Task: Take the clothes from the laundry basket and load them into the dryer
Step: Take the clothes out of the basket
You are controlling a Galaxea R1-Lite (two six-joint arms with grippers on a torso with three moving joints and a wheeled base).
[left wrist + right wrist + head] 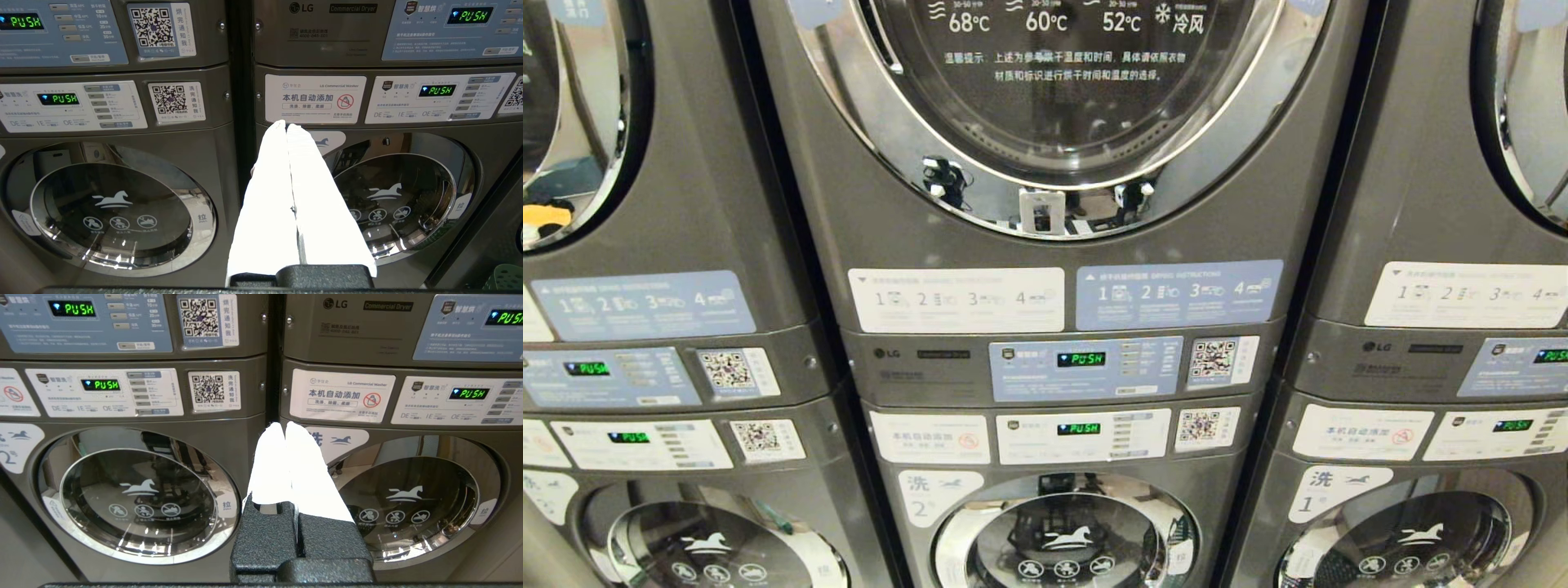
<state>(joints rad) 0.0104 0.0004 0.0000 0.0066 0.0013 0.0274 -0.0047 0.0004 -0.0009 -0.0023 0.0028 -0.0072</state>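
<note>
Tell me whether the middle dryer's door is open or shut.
Shut: the dryer door sits flush in the front panel, its chrome ring unbroken.

Grey dryer [1045,163] (door apparently shut)

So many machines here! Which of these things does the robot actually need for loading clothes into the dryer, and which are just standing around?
For the job:
- middle dryer door, shut
- left gripper, fingers shut, empty
- right gripper, fingers shut, empty
- green basket, only a corner shows, contents hidden

Just standing around:
- washer 2 below the dryer
- neighbouring left stack
- neighbouring right stack
- QR stickers
</note>
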